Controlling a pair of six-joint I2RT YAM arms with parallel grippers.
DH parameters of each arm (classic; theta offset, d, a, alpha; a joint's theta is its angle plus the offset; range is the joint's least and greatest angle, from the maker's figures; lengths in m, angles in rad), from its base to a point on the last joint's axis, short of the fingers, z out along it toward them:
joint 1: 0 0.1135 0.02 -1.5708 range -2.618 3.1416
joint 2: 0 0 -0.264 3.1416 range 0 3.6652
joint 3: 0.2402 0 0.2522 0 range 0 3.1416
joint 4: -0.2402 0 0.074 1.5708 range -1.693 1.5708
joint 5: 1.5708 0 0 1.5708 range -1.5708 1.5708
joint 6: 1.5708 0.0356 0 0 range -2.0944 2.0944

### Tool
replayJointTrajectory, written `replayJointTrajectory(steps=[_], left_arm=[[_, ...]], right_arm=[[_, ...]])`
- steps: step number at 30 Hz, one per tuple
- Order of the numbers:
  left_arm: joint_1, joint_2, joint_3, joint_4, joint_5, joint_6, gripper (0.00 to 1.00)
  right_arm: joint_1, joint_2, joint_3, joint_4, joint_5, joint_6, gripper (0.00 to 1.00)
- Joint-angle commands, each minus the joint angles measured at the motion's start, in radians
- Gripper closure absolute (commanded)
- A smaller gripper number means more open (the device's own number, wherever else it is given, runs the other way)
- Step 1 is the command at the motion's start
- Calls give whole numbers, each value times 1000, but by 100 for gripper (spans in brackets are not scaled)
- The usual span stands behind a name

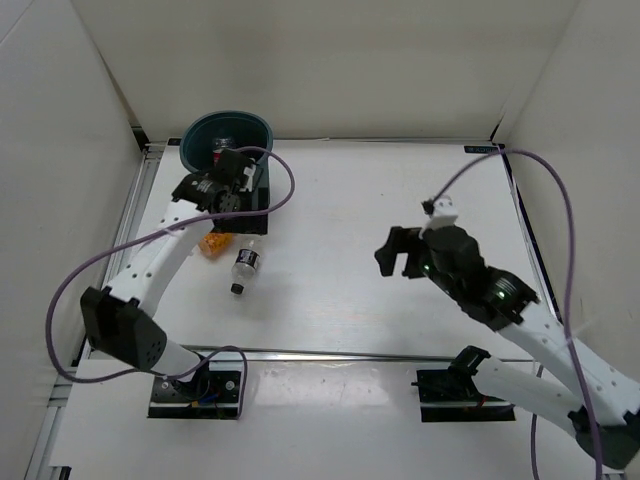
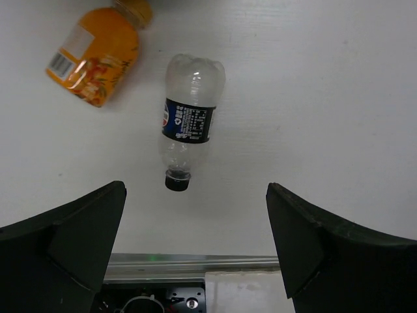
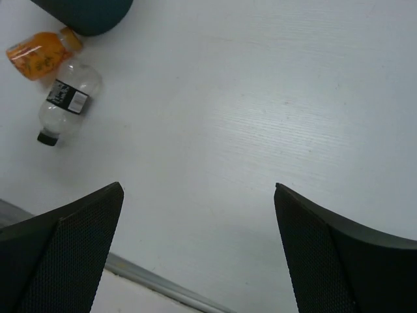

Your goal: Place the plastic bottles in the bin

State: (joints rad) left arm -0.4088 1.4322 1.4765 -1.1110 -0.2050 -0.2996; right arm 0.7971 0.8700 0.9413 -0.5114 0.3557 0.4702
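Jaws apart; perhaps bottles (image 1: 218, 147) in bin (image 1: 196, 132)

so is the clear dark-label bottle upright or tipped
Tipped: the clear plastic bottle with the dark label lies on its side on the white table.

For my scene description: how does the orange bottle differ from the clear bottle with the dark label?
The orange bottle is stubby and orange; the dark-label bottle is slimmer and clear. The orange bottle's neck points toward the bin; the dark-label bottle's black cap points away from it. Both lie on their sides on the table, outside the bin.
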Motion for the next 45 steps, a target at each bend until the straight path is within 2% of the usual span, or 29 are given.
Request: replayJointTrajectory(steps=[1,3,7,11,14,17,26,35,38,41,42,43,45], left_arm=[[-21,16,-25,46,73,22,0],[-21,29,-76,100,56,22,2],[-42,77,-140,160,44,13,0],[-53,138,-169,203,4,2,0],[-62,187,-220,255,-20,11,0],[-62,235,-242,293,-20,11,0],[-62,327,-260,388,-86,20,0],[-62,416,-232,419,-36,40,0],[-62,416,-251,430,-14,50,9],[-62,416,-261,439,4,59,26],[-62,406,-262,439,4,59,39],[-62,405,-262,439,4,59,46],[-73,383,-262,439,4,68,56]], right_arm=[[4,-196,-42,-38,-32,36,0],[4,-235,-77,-91,24,54,0],[4,-313,-211,-82,-62,22,0],[4,-341,-259,-102,-63,22,0],[4,-379,-297,-46,-225,-28,0],[4,-379,-297,-18,-335,-47,0],[4,-388,-297,-16,-393,-65,0],[4,-378,-315,-7,-382,-56,0],[4,-378,-315,-7,-362,-56,0],[4,-387,-326,-7,-351,-47,0],[4,-396,-326,-7,-342,-47,0],[4,-396,-326,-7,-342,-47,0],[4,-396,-335,-7,-333,-47,0]])
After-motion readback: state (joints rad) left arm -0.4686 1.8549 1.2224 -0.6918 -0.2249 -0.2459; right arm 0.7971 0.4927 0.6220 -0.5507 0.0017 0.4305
